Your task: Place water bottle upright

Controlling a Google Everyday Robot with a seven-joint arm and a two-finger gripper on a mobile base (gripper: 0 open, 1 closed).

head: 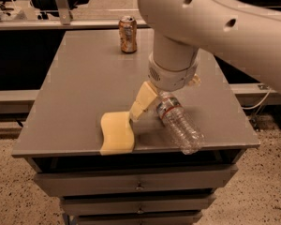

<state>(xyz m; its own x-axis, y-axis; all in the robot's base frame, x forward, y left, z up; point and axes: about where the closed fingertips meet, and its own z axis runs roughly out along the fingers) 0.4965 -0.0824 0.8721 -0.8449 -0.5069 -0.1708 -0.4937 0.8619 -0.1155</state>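
The water bottle (181,125) lies on its side near the front right of the grey table (84,78). It is clear and ribbed, with a white-and-red label band near the neck, and its neck points back towards the arm. My gripper (145,108) hangs low over the bottle's neck, with one finger on each side of it. The large white arm and wrist (173,64) cover the bottle's cap and part of the gripper.
A yellow sponge (116,133) lies at the table's front edge, left of the gripper. An orange-brown soda can (128,34) stands upright at the back. The bottle's base is close to the front right edge. Drawers (139,184) sit below the tabletop.
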